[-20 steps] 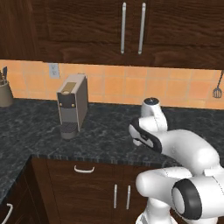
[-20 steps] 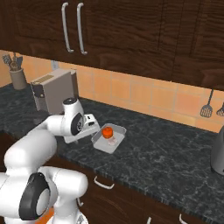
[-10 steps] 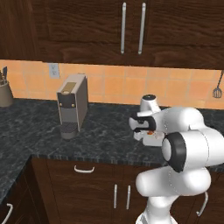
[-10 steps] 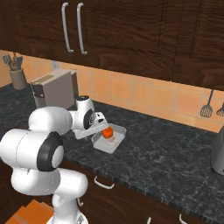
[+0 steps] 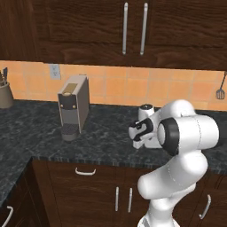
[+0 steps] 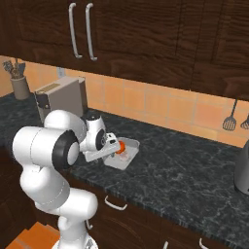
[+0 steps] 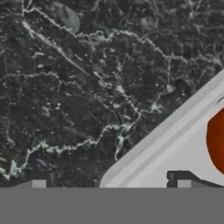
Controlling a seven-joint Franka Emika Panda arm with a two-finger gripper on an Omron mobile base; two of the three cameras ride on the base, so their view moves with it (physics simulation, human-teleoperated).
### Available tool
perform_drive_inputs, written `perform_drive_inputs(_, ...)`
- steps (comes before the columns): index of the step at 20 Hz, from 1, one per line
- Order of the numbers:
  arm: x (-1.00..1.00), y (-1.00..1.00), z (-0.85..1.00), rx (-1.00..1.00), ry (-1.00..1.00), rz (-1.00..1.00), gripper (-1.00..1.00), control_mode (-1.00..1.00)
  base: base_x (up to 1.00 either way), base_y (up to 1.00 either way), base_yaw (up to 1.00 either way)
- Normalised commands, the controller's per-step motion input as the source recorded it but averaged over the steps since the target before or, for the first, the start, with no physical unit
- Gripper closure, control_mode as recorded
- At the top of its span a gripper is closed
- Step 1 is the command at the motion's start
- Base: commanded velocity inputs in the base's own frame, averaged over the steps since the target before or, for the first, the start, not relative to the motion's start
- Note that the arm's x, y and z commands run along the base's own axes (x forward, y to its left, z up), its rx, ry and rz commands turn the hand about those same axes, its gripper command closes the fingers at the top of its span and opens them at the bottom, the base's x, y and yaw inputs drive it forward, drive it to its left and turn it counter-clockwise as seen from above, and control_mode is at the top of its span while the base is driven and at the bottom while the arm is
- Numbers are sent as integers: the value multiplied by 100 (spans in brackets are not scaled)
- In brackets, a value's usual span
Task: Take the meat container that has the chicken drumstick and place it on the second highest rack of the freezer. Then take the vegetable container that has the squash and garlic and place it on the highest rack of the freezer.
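Note:
The vegetable container [image 6: 124, 159], a shallow grey tray, lies on the dark counter with the round orange-red squash [image 6: 121, 145] in it. In the hand view its near corner [image 7: 166, 131] runs across the lower right, and the squash [image 7: 217, 140] is cut off by the right edge. The garlic is too small to make out. My gripper [image 7: 109, 181] hovers low over that corner, open, with nothing between its fingers; one tip is over bare counter, the other over the tray. The hand [image 6: 99, 140] sits at the tray's left side [image 5: 138, 133]. The meat container, the chicken drumstick and the freezer are out of view.
A grey coffee machine [image 5: 73, 106] stands on the counter left of the hand. A utensil pot [image 5: 4, 91] is at the far left and a kettle [image 6: 241, 168] at the far right. Spatulas [image 6: 228, 121] hang on the tiled wall. Dark cabinets close in above.
The arm's elbow and upper links have swung up and round in front of the cameras. The hand has dropped slightly and edged closer to the tray. The gripper stays open.

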Motion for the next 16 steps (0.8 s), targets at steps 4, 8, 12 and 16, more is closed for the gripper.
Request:
perform_drive_inputs(4,27,0,-33,0,1,1,-100,-100,0,0,0)
perform_drive_inputs(8,4,0,-41,0,1,3,-100,-100,0,0,0)
perform_drive_inputs(12,-1,-41,-6,0,0,5,-100,-100,0,0,0)
perform_drive_inputs(16,0,-37,-1,0,0,11,-100,-100,0,0,0)
